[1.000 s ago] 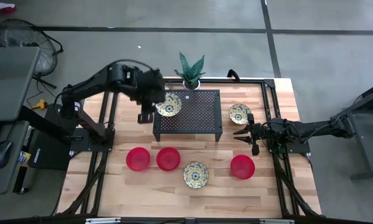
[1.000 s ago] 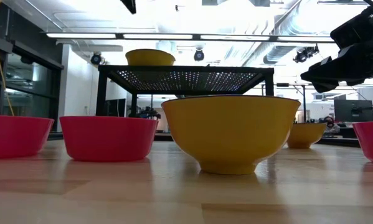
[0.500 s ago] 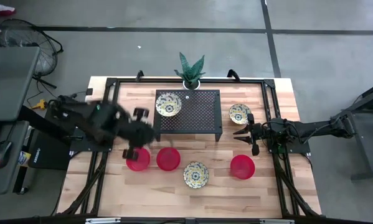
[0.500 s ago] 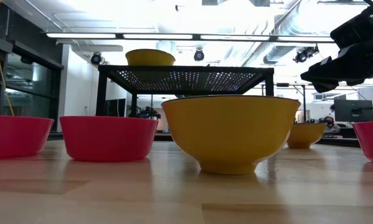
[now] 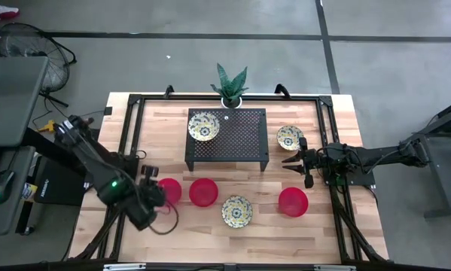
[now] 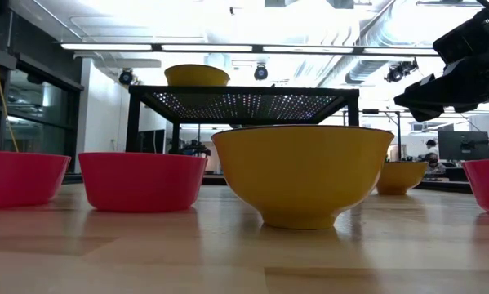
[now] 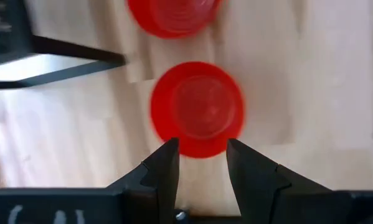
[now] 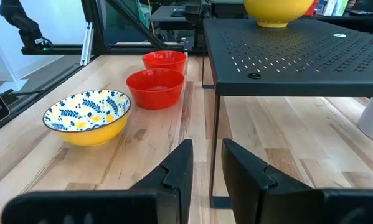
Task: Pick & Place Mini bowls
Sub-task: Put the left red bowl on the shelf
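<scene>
a: where is the left gripper (image 5: 151, 190) right now?

b: well above the front left part of the table (image 5: 338, 226), just beside the leftmost red bowl (image 5: 169, 191). in its wrist view the fingers (image 7: 165, 168) are spread, with that bowl's near rim showing in the gap between them. they grasp nothing.

a: and the other bowls?

b: a second red bowl (image 5: 203, 192) sits just right of the first. next comes a patterned bowl (image 5: 236, 211) slightly nearer the front edge, then a third red bowl (image 5: 293, 201) farther right. another patterned bowl (image 5: 203, 126) rests on the left end of the black perforated rack (image 5: 240, 135). the last patterned bowl (image 5: 289, 137) stands on the table to the right of the rack.

a: what about the right gripper (image 5: 287, 159)?

b: it hangs above the table on the right side, right of the rack and just in front of the patterned bowl beside it, close to that bowl. its fingers (image 8: 178, 168) are parted and empty.

a: anything else on the table?

b: a green plant (image 5: 230, 83) in a white pot at the back edge, behind the rack.
</scene>
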